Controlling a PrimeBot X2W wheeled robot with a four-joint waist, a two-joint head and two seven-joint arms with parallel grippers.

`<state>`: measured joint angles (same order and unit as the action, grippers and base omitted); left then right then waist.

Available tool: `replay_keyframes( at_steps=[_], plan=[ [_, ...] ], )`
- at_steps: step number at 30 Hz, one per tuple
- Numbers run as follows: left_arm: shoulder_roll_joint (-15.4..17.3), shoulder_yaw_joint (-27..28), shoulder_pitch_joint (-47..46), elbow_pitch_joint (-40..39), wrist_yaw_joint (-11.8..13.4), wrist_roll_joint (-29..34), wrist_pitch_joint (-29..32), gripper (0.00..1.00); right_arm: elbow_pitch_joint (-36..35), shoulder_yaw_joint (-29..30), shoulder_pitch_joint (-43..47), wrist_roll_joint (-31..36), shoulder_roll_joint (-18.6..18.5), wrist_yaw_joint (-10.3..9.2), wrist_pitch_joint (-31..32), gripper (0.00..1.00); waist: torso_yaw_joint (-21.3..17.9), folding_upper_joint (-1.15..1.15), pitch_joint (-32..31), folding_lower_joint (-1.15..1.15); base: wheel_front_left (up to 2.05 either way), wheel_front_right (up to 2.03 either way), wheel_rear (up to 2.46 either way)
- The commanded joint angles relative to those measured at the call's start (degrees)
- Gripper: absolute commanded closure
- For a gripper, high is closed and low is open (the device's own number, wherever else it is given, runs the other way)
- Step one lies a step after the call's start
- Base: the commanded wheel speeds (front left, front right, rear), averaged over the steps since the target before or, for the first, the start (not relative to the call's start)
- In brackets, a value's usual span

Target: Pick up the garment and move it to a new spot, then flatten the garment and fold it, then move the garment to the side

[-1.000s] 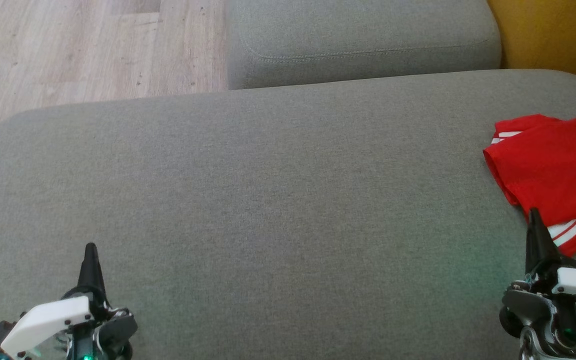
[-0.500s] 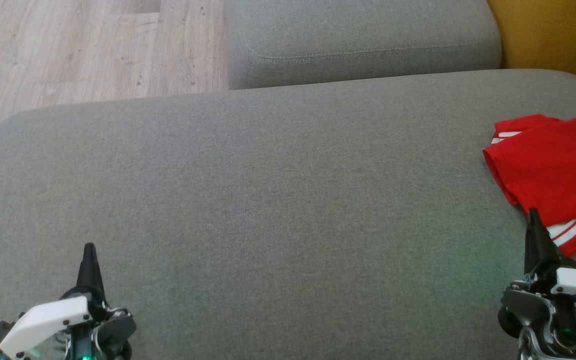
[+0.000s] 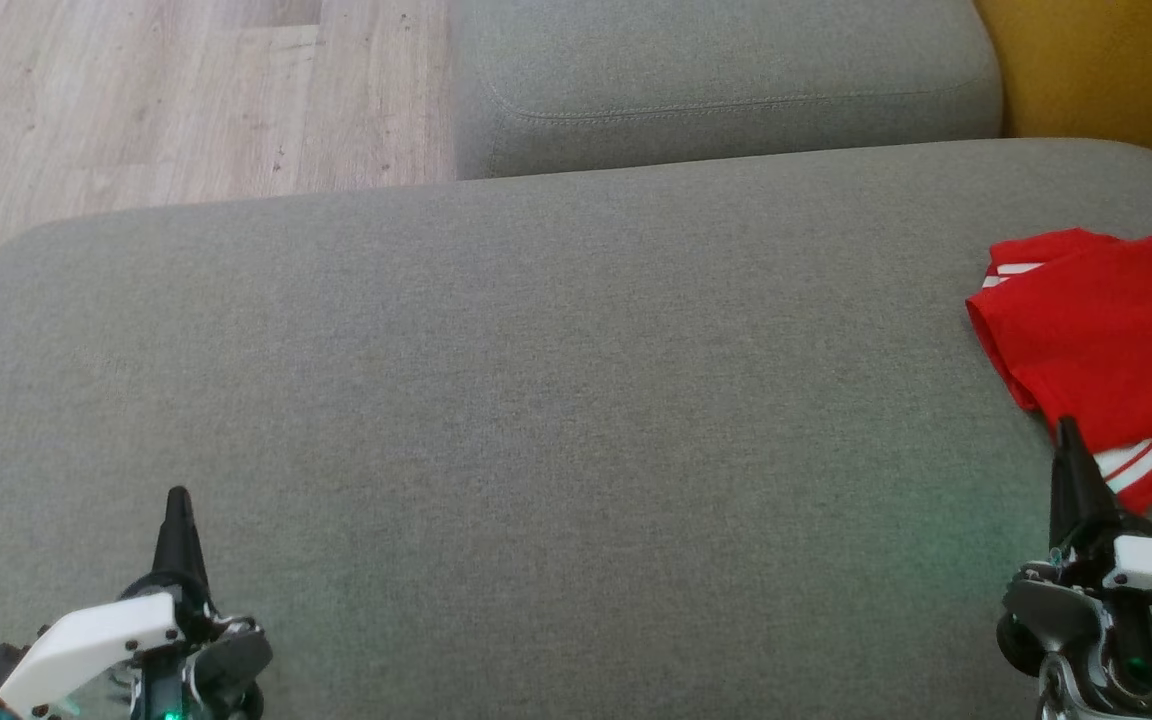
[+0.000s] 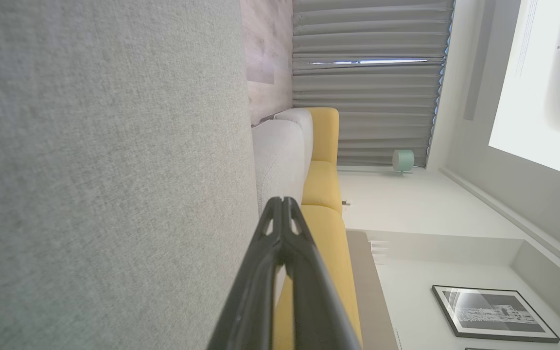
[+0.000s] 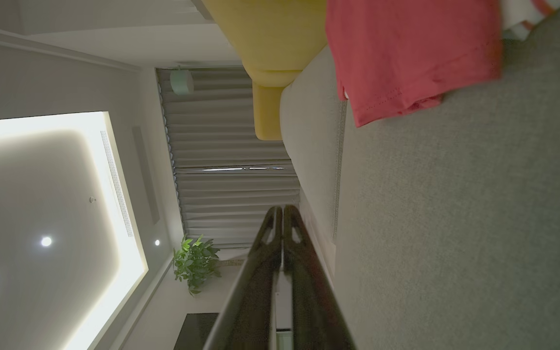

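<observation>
Closest to me, my left gripper sits low over the big grey cushion. Its two fingers are pressed together with nothing between them. My right gripper is closed up tight too and holds nothing. Its tip is right by the near edge of the red garment, and I cannot tell if they touch. The garment lies on the cushion's right side, and the picture edge cuts part of it off. Farther back are another grey cushion and the wood floor.
</observation>
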<state>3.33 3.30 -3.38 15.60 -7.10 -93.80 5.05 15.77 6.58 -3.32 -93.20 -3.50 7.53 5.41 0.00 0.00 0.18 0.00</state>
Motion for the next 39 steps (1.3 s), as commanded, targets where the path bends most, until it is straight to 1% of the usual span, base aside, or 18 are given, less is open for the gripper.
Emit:
replay_keyframes(
  at_steps=[1,39],
  plan=[
    [0.5,1.9,-2.7,-1.6,-0.4,0.6,0.4,1.0,-1.8,-1.0,-2.8,0.3,0.0,-0.04,0.3,1.0,0.0,0.0,0.0,0.0,0.0,0.0,0.0],
    [0.1,2.5,-2.7,-1.6,-0.4,1.0,0.8,1.0,-1.8,-0.6,-2.8,0.6,0.2,-0.04,0.7,1.0,0.0,0.0,0.0,0.0,0.0,0.0,0.0]
  ],
)
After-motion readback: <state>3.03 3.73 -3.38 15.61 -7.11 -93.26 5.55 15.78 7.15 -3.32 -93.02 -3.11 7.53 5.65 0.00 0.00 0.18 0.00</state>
